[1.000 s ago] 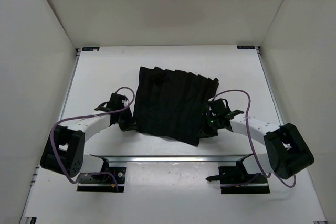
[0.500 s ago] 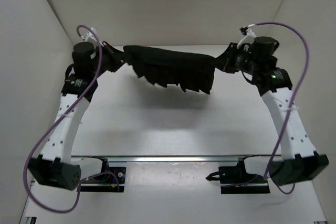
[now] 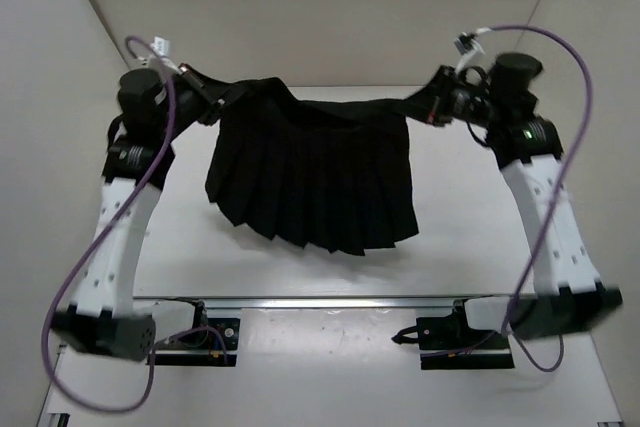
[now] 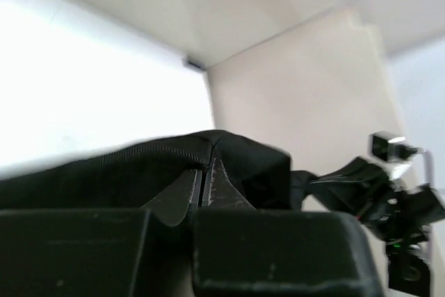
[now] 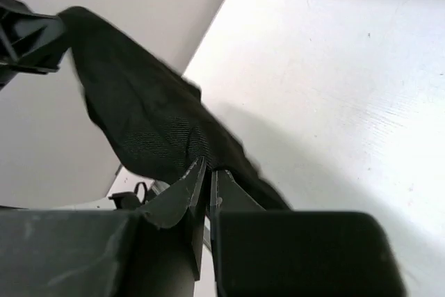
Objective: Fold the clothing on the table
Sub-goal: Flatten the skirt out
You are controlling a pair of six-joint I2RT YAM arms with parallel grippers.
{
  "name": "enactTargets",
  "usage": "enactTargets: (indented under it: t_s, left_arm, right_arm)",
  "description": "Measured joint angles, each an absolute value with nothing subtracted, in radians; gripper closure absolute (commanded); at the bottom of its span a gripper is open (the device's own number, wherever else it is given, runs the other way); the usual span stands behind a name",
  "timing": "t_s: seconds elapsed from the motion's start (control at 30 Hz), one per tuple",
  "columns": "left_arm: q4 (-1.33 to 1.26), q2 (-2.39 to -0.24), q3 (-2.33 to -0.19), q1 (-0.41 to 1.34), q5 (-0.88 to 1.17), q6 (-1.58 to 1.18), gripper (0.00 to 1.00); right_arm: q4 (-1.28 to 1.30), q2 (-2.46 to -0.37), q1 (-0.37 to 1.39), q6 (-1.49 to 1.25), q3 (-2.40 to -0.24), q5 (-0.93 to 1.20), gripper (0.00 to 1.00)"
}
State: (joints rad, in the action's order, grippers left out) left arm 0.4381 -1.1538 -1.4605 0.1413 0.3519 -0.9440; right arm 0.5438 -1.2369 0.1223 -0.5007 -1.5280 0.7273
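Note:
The clothing [image 3: 315, 182], a black pleated skirt-like garment, hangs spread in the air between both raised arms, its pleats falling toward the white table [image 3: 440, 227]. My left gripper [image 3: 212, 99] is shut on the garment's upper left corner. My right gripper [image 3: 425, 107] is shut on the upper right corner. In the left wrist view the gripper [image 4: 206, 163] pinches the clothing's [image 4: 104, 175] ribbed band. In the right wrist view the gripper [image 5: 208, 165] pinches the black clothing [image 5: 149, 126], which stretches away toward the other arm.
White side walls [image 3: 60, 97] close in the left, right and back. A metal rail [image 3: 330, 302] runs along the near edge, with both arm bases [image 3: 195, 337] bolted there.
From low at the garment's sides on the table, both arms rose high and apart, lifting it. Since half a second ago it has dropped open and hangs longer, pleats spread.

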Motion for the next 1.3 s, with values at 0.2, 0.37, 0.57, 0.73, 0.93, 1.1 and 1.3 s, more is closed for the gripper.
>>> enactTargets:
  t_s: [0.2, 0.37, 0.57, 0.73, 0.93, 1.1, 1.3]
  left_arm:
    - [0.472, -1.529, -1.615, 0.125, 0.360, -0.950, 1.00]
    - [0.528, -1.667, -1.868, 0.106, 0.344, -0.929, 1.00]
    - [0.330, -1.394, -1.444, 0.104, 0.384, -0.920, 1.00]
    - [0.221, -1.248, -0.881, 0.111, 0.410, -0.933, 0.79]
    - [0.316, -1.096, -0.422, 0.168, 0.417, -0.904, 0.44]
    - [0.344, -0.949, -0.379, 0.175, 0.413, -0.873, 0.42]
    - [0.371, -0.956, -0.381, 0.269, 0.373, -0.857, 0.43]
  right_arm:
    - [0.678, -1.720, 0.158, -0.469, -2.020, 0.716, 1.00]
    - [0.701, -1.872, 0.104, -0.506, -2.288, 0.783, 1.00]
    - [0.661, -1.741, 0.035, -0.480, -1.954, 0.833, 1.00]
    - [0.625, -1.574, 0.083, -0.432, -1.362, 0.770, 1.00]
    - [0.651, -1.367, 0.145, -0.392, -0.868, 0.619, 0.41]
    - [0.618, -1.192, 0.158, -0.394, -0.743, 0.527, 0.34]
    - [0.645, -1.148, 0.299, -0.427, -0.664, 0.339, 0.34]
